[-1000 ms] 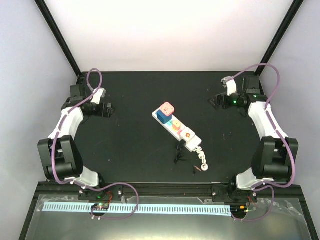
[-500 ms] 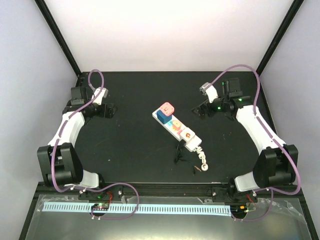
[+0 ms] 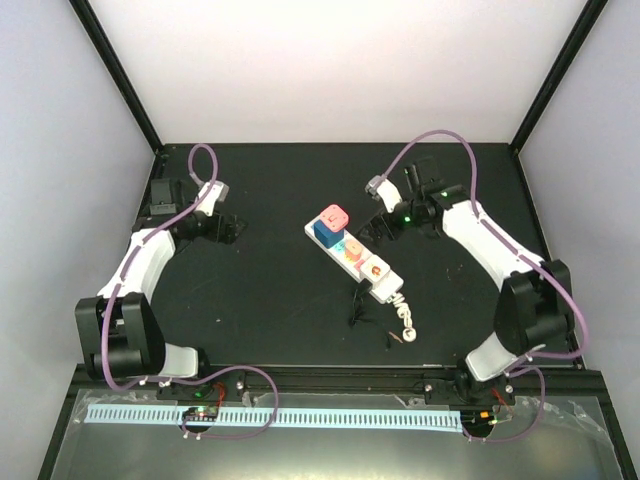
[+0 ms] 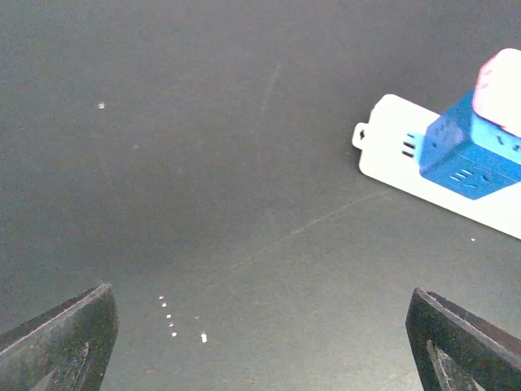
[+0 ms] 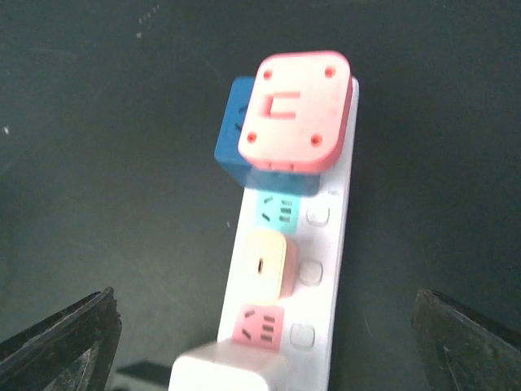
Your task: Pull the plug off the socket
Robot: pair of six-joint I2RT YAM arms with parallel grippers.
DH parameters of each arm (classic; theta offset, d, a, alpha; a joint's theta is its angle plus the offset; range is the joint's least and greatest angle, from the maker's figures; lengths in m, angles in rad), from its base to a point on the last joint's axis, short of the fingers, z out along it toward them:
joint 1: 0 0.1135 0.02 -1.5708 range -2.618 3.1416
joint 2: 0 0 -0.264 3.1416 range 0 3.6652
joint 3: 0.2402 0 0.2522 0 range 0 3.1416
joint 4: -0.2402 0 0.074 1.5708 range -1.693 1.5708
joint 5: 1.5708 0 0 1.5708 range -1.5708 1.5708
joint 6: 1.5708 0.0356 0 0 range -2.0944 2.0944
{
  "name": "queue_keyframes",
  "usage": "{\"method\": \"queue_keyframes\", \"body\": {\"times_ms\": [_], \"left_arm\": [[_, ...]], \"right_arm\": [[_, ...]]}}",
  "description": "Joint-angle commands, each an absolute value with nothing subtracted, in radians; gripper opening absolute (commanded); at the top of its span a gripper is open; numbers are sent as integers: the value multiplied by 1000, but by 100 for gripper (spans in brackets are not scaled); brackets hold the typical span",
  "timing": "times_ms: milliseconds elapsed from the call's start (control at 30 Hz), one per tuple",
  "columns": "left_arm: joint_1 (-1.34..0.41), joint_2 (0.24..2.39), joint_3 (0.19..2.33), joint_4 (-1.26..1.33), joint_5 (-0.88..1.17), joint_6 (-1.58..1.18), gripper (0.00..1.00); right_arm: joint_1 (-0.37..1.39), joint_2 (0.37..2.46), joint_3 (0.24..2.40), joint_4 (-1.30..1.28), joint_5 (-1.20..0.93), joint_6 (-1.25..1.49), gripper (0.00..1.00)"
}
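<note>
The right gripper [image 3: 380, 224] and the left gripper [image 3: 228, 228] are both open and empty. The right one should close squarely on the pink plug [image 5: 297, 110] while the left one pins the power strip [image 5: 330, 240].

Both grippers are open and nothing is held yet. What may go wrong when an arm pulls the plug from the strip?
1. The socket strip lies loose on the table; the left gripper is open and well apart from it, so a pull may lift the whole strip.
2. The pink cube sits stacked on the blue cube; the open right gripper might take off only the pink one.
</note>
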State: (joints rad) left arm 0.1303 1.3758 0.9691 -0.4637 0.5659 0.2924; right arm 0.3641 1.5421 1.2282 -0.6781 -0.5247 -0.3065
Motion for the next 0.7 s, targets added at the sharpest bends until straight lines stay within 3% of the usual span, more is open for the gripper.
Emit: {"method": "queue_keyframes", "body": {"times_ms": [0, 667], "left_arm": [[91, 1370, 966, -483, 630, 343, 99], [77, 1350, 945, -459, 659, 315, 99]], "right_arm": [[369, 1646, 1347, -679, -632, -233, 100], [371, 1996, 1580, -641, -815, -17, 99]]}}
